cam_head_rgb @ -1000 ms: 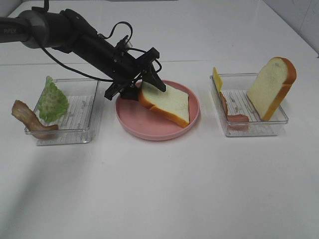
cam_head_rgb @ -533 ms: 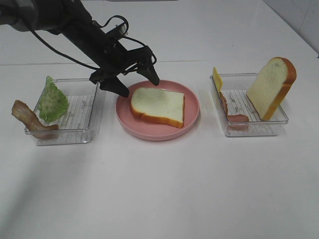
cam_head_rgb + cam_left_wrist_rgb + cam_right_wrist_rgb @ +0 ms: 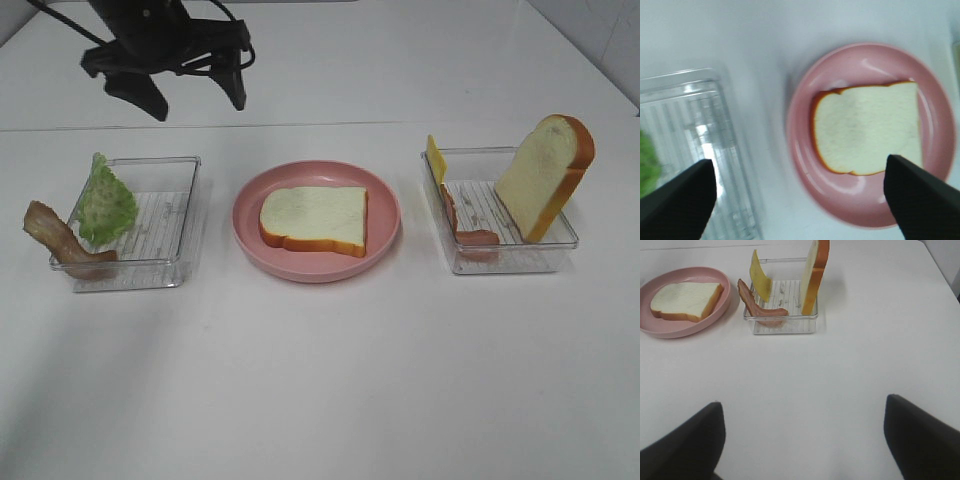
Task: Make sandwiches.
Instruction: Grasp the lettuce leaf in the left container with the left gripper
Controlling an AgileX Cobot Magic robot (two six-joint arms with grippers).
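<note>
One white bread slice (image 3: 315, 218) with an orange-brown crust lies flat on the round pink plate (image 3: 388, 200). My left gripper (image 3: 193, 98) is open and empty, raised behind the left tray, apart from the bread. The left wrist view shows the slice (image 3: 867, 130) below the open gripper (image 3: 800, 200). A second bread slice (image 3: 545, 175) leans upright in the right tray, with the yellow cheese square (image 3: 436, 158) and a pink ham strip (image 3: 468, 230). Green lettuce (image 3: 105, 200) and a brown bacon strip (image 3: 58, 238) sit in the left tray. My right gripper (image 3: 802, 440) is open and empty over bare table.
The clear left tray (image 3: 160, 225) and clear right tray (image 3: 505, 255) flank the plate on the white table. The right wrist view shows the right tray (image 3: 785, 325) and the plate (image 3: 715, 320) well ahead of the gripper.
My left gripper let go of the bread slice, which dropped from tilted to flat on the plate. The gripper then rose and moved back to the left.
</note>
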